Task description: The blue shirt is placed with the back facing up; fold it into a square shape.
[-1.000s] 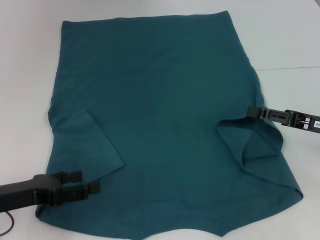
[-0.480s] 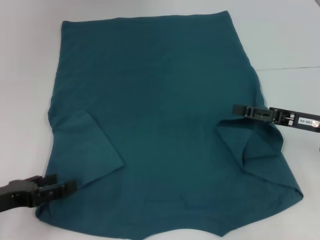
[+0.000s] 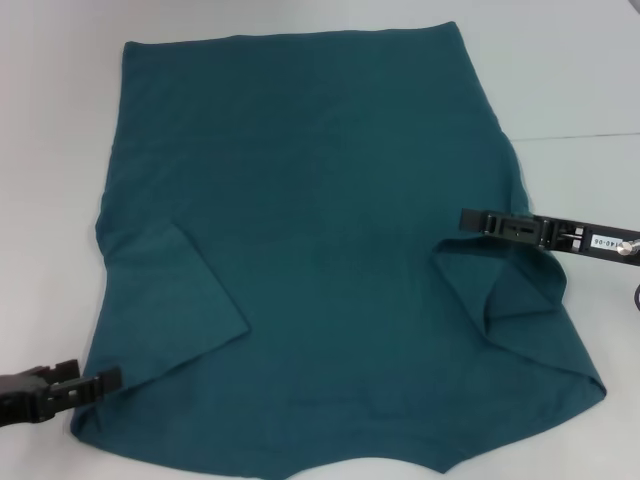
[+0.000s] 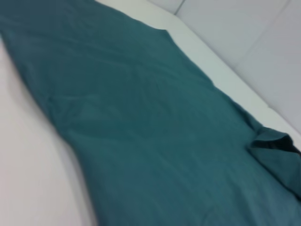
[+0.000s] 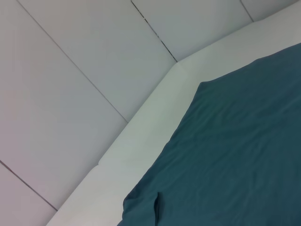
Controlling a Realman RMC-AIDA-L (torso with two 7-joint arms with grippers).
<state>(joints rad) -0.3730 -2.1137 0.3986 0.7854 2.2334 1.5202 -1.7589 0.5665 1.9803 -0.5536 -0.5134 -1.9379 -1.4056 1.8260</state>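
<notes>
Head view first: one blue shirt, plain side up, lies spread over most of the white bench, hem toward the far edge, collar end at the near edge. Both short sleeves are folded in onto the body, one on each side. Two grippers are in shot. The left gripper sits low at the near left corner of the shirt, its tip just over the fabric's edge; its two fingers are wide apart with nothing visibly between them. The right gripper reaches in from the bench's right edge, its tip over the folded right sleeve; whether its fingers are apart or together cannot be told from here.

Left wrist view now: the blue shirt runs long across the bench, and one tucked sleeve bunches dark at the far side. No fingers in shot.

Right wrist view: a corner of the blue shirt lies near the bench's edge, grey panels beyond.
</notes>
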